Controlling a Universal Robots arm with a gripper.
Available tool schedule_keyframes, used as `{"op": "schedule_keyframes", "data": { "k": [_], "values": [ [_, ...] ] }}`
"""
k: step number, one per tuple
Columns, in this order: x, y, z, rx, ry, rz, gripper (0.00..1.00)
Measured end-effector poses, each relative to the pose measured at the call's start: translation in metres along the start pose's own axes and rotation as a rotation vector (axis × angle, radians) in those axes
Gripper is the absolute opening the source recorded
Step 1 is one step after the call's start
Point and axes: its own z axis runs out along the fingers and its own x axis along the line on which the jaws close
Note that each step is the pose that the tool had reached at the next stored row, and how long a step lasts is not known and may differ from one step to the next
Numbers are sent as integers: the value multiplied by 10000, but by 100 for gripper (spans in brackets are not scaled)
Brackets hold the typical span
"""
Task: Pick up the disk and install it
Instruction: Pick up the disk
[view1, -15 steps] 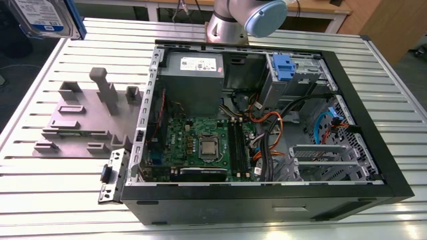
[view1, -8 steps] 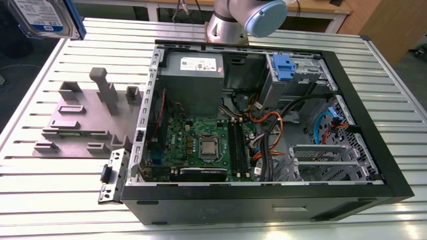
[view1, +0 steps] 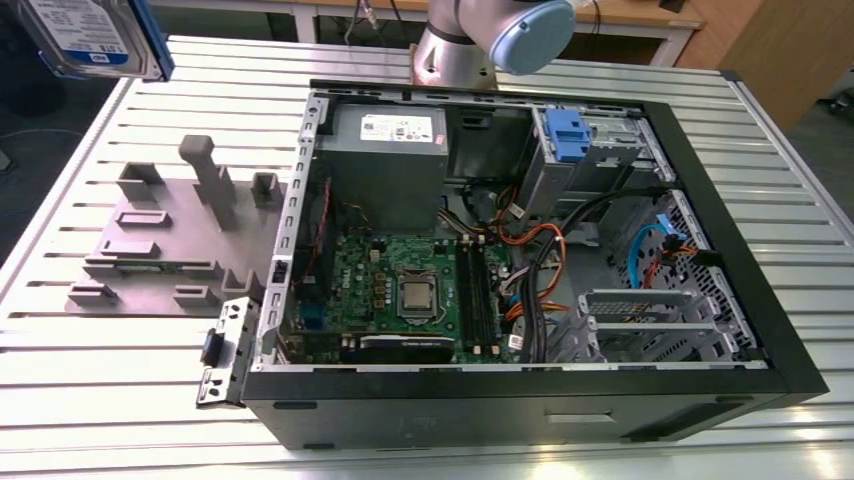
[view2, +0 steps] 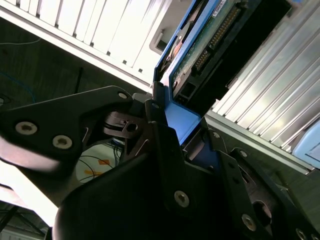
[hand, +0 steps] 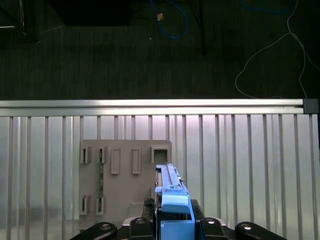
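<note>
The disk (view1: 94, 35), silver with a white-and-blue label and a blue bracket along its edge, hangs in the air at the exterior view's far upper left, above the table's corner. In the second wrist view my gripper (view2: 182, 122) is shut on the disk (view2: 210, 40), its black fingers (view2: 159, 112) clamping the blue bracket end. In the first wrist view the disk (hand: 170, 187) stands edge-on above my gripper (hand: 175, 227), over the grey fixture plate (hand: 125, 175).
An open black computer case (view1: 747, 300) lies on the slatted aluminium table (view1: 134, 360), with a grey power supply (view1: 387, 150), a motherboard (view1: 400, 290), cables and a drive bay holding a blue-tabbed drive (view1: 567, 135). A grey fixture plate (view1: 160, 240) with upright posts lies beside the case.
</note>
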Motion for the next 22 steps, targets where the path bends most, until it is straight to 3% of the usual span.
{"op": "schedule_keyframes", "data": {
  "k": [16, 22],
  "values": [
    [48, -53, -7, 0, 3, 1, 36],
    [46, -54, -41, -7, 6, 1, 36]
  ]
}}
